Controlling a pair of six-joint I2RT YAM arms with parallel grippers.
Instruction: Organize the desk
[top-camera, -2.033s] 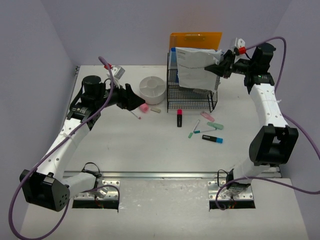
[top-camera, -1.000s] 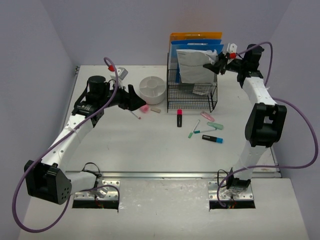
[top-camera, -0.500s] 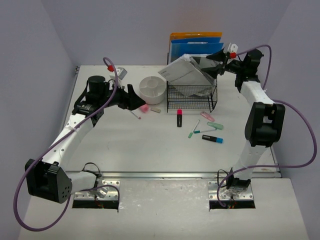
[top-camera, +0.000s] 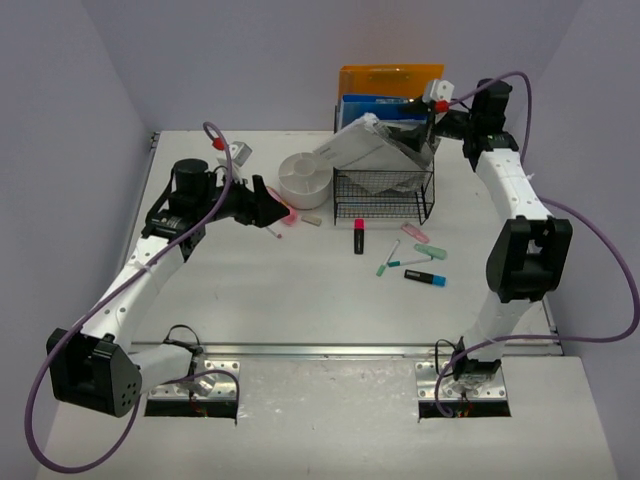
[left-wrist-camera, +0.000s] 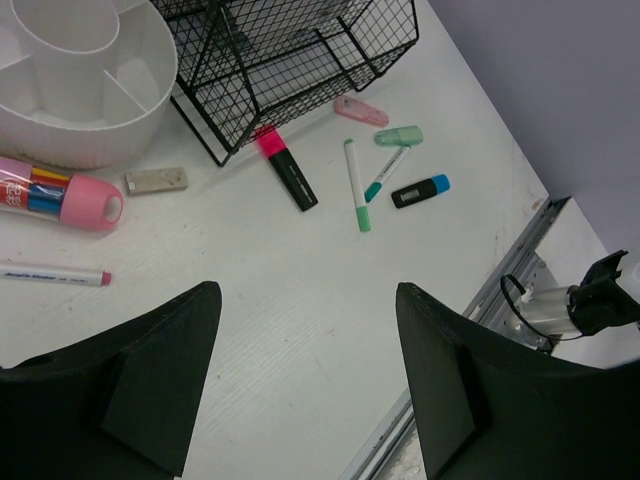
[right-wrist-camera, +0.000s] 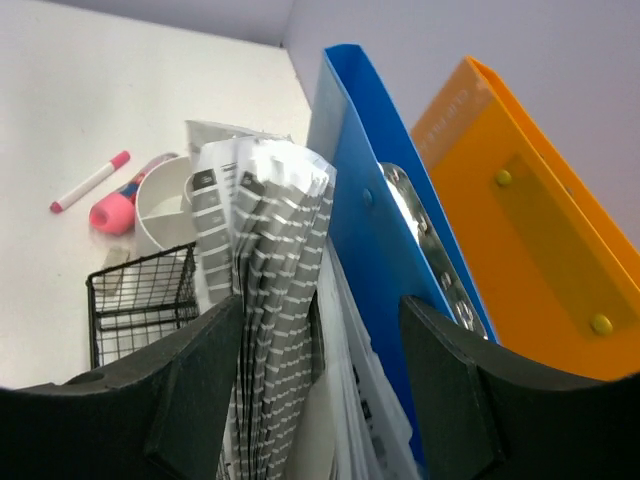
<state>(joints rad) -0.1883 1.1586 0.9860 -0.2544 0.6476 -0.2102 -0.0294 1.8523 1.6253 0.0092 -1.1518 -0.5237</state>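
The white desk (top-camera: 300, 290) holds a black wire rack (top-camera: 385, 190) at the back. A sheaf of printed papers (top-camera: 365, 150) leans leftward across the rack's top, in front of a blue folder (top-camera: 385, 103) and an orange folder (top-camera: 390, 77). My right gripper (top-camera: 432, 112) hovers above the rack, open. In the right wrist view the papers (right-wrist-camera: 265, 260) and the blue folder's edge (right-wrist-camera: 380, 220) rise between its spread jaws (right-wrist-camera: 320, 400). My left gripper (left-wrist-camera: 308, 380) is open over bare desk, near a pink-capped tube (left-wrist-camera: 70, 195).
A white round organizer (left-wrist-camera: 80, 90) stands left of the rack. An eraser (left-wrist-camera: 156, 180) and a white pen (left-wrist-camera: 55, 274) lie nearby. A black-pink highlighter (left-wrist-camera: 287, 170), green pen (left-wrist-camera: 357, 185) and blue-black highlighter (left-wrist-camera: 420, 190) lie in front of the rack. A metal rail (top-camera: 340, 350) edges the near side.
The papers, held upright by the right gripper before, have tipped left onto the rack. The right gripper opened and moved left and down. The left arm barely shifted.
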